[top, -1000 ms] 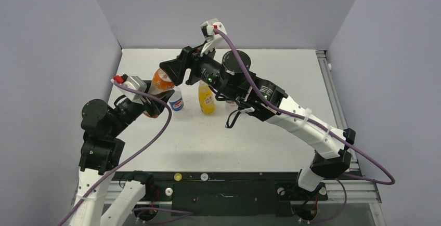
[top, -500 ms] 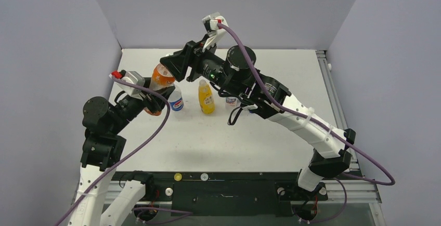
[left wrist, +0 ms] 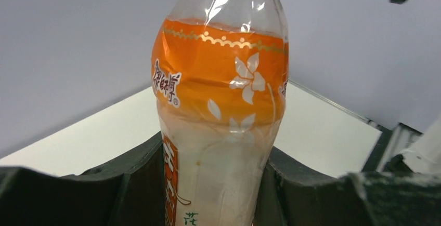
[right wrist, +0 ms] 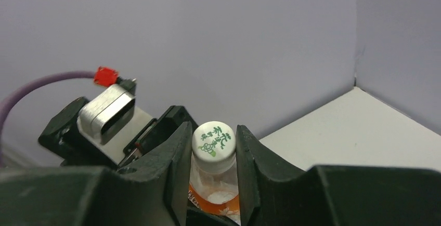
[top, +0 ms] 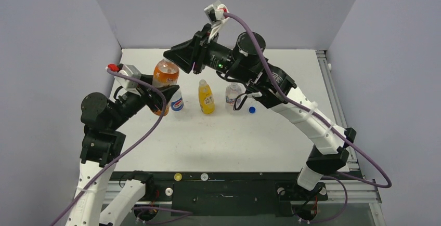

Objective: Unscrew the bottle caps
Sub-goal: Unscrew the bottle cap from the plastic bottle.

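The orange drink bottle (top: 165, 75) (left wrist: 218, 106) is held up above the table's left side, with my left gripper (top: 158, 97) (left wrist: 216, 189) shut on its lower body and a finger (left wrist: 132, 182) pressed to each side. Its whitish cap (right wrist: 213, 140), printed in green, sits between my right gripper's fingers (right wrist: 174, 169). The right gripper (top: 177, 58) (right wrist: 213, 150) is shut on that cap from the side. The cap is hidden in the top view. On the table stand the Pepsi bottle (top: 177, 103), the yellow juice bottle (top: 206, 97) and the water bottle (top: 232, 96).
A loose blue cap (top: 252, 109) lies on the table right of the water bottle. Grey walls (top: 62, 39) close in the left, back and right sides. The right arm (top: 291, 106) arches over the standing bottles. A black rail (top: 223, 182) runs along the near edge.
My right gripper's fingers have closed onto the orange bottle's cap. The left arm raised the bottle and stood it more upright. The right arm rose, uncovering the water bottle and the blue cap.
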`<control>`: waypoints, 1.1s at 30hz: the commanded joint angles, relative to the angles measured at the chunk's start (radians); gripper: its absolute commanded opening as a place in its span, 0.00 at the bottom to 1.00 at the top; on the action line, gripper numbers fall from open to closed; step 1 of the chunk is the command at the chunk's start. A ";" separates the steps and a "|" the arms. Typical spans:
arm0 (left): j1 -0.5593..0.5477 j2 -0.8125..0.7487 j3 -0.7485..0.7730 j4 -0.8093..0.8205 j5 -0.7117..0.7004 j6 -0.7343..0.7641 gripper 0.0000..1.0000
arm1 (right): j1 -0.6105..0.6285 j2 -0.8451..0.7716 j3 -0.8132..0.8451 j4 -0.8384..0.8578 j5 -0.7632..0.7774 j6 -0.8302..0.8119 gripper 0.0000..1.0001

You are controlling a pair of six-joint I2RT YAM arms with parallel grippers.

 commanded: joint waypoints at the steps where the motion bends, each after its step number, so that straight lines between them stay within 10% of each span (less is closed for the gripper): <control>1: -0.010 0.052 0.082 0.148 0.281 -0.271 0.00 | -0.034 -0.114 -0.079 0.164 -0.464 -0.003 0.00; 6: -0.013 0.134 0.117 0.327 0.485 -0.586 0.00 | -0.059 -0.170 -0.161 0.294 -0.639 0.038 0.00; 12: -0.016 0.132 0.120 0.351 0.492 -0.569 0.00 | -0.071 -0.145 -0.096 0.218 -0.693 0.018 0.01; 15: -0.017 0.104 0.110 0.276 0.432 -0.464 0.00 | -0.070 -0.148 -0.071 0.109 -0.481 -0.040 0.68; 17: -0.016 0.078 0.097 0.191 0.348 -0.300 0.01 | -0.068 -0.151 -0.067 0.071 -0.364 -0.060 0.79; 28: -0.021 -0.003 0.000 0.023 -0.134 0.192 0.00 | 0.093 0.027 0.276 -0.318 0.421 -0.093 0.83; 33: -0.024 -0.012 -0.034 -0.018 -0.260 0.299 0.00 | 0.112 0.027 0.204 -0.261 0.456 -0.033 0.83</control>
